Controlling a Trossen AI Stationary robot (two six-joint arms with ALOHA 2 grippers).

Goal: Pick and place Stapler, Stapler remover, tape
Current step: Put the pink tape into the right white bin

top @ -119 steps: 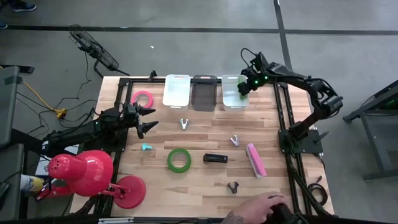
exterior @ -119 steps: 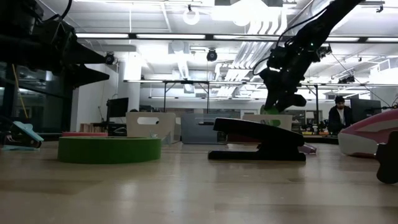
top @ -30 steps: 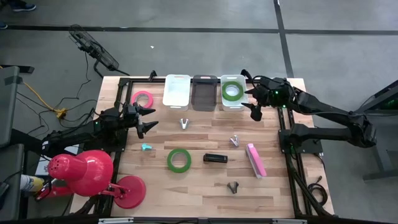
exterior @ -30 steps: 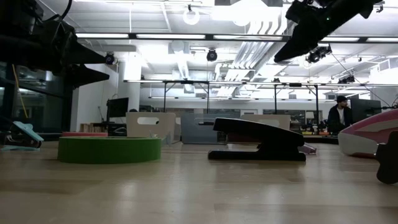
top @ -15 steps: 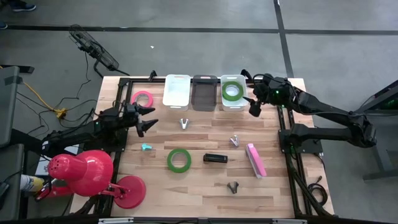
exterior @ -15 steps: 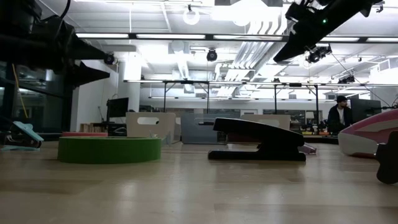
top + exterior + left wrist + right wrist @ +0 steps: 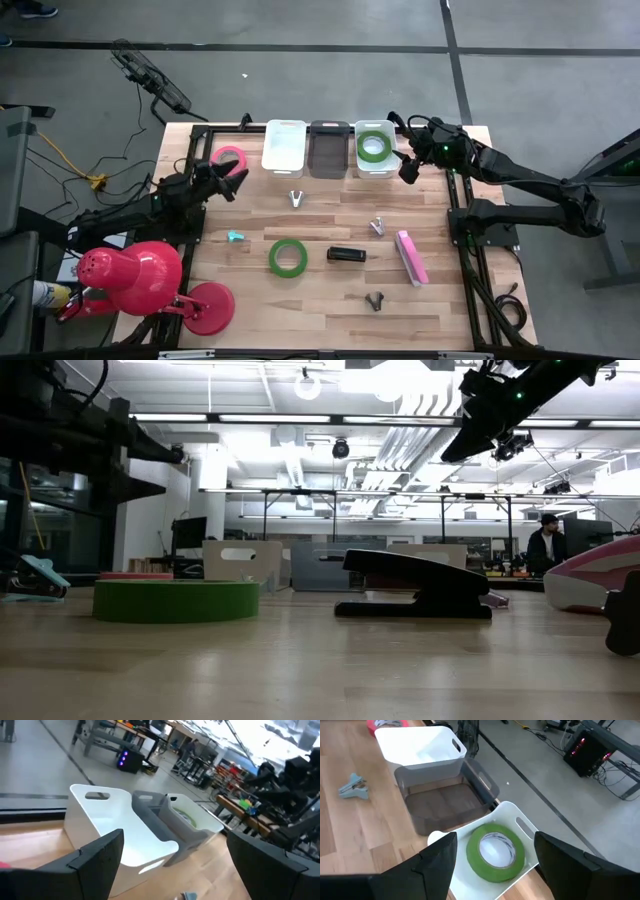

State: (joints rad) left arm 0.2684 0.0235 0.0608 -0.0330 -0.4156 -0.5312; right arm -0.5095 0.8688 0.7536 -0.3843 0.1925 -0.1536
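My right gripper (image 7: 404,172) hangs empty with fingers spread, just beside the right white bin (image 7: 357,165), where one green tape (image 7: 373,146) lies flat. My left gripper (image 7: 236,183) gapes wide and empty near the pink tape (image 7: 230,157). The other green tape (image 7: 287,257) and the stapler (image 7: 346,254) rest mid-table.

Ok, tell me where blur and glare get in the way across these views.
Left wrist view: the left gripper's fingers and the room behind are soft with blur. Low view: ceiling lights glare white; the black stapler is backlit and dark. High view: even light. Right wrist view: green tape roll sharp.
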